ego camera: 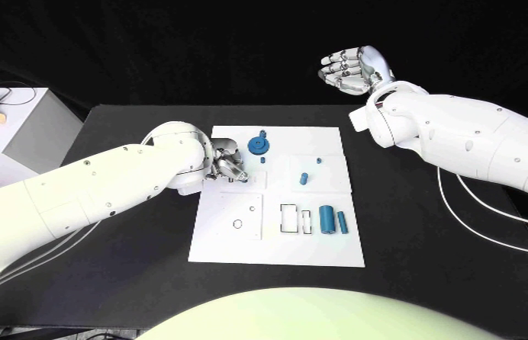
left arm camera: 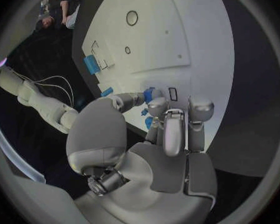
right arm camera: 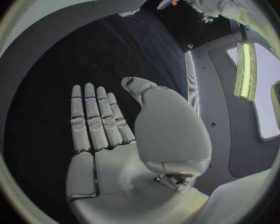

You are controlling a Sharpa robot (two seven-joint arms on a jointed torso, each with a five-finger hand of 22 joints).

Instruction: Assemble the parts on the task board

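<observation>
Head view: left hand point(ego camera: 228, 165) over the white rectangular task board's point(ego camera: 319, 250) far-left part, fingers curled; any grasp unclear.
Round blue gear part point(ego camera: 259, 144): just right of it, farther.
Right hand point(ego camera: 350, 68): released, well apart.

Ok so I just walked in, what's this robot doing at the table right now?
It is partway through assembling small blue parts on the white task board. The left hand is down over the board's upper left area, right beside a blue gear-shaped part; whether it holds anything cannot be told. The right hand is raised off beyond the board's far right corner, fingers apart, holding nothing. A small blue peg stands mid-board and two blue cylinders lie lower right.
</observation>
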